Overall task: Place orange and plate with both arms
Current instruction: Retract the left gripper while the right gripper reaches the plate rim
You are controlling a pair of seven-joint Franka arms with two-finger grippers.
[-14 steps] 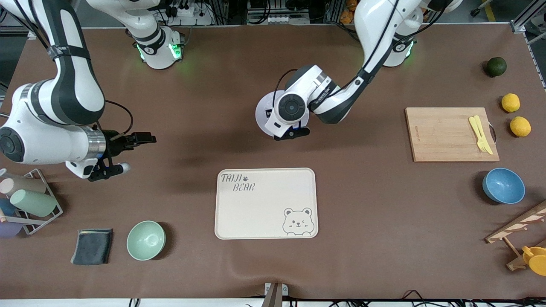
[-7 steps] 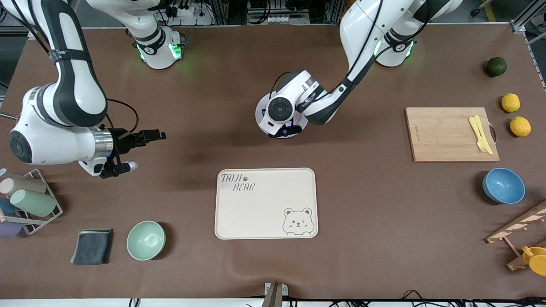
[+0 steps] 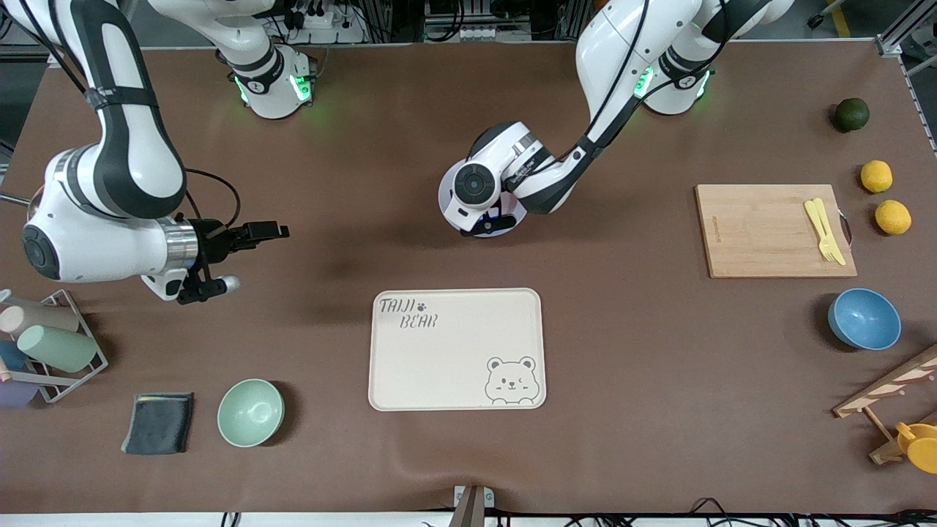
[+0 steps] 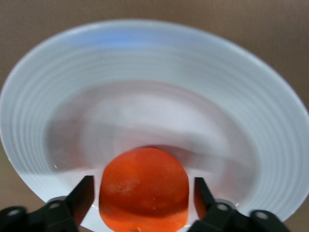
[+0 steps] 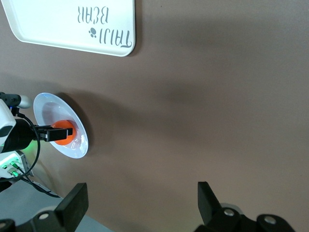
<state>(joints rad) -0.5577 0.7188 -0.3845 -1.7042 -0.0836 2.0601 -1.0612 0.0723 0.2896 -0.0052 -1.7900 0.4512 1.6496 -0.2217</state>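
Note:
The pale plate (image 3: 444,203) lies on the brown table, farther from the front camera than the bear tray. In the front view the left wrist hides most of it. The orange (image 4: 144,186) rests in the plate's (image 4: 145,63) well. My left gripper (image 4: 143,194) is down over the plate and open, with a black finger on each side of the orange and a thin gap at both. In the right wrist view the orange (image 5: 62,133) shows on the plate (image 5: 79,142) between those fingers. My right gripper (image 3: 252,256) hangs open and empty over bare table toward the right arm's end.
The cream bear tray (image 3: 454,348) sits mid-table. A cutting board (image 3: 768,230) with yellow cutlery, two lemons (image 3: 876,176), a dark green fruit (image 3: 851,114) and a blue bowl (image 3: 864,319) lie toward the left arm's end. A green bowl (image 3: 250,412), grey cloth (image 3: 158,422) and cup rack (image 3: 51,348) lie toward the right arm's end.
My left gripper has settled lower over the plate and its fingers have parted from the orange. The right gripper has drifted a little toward the table's middle.

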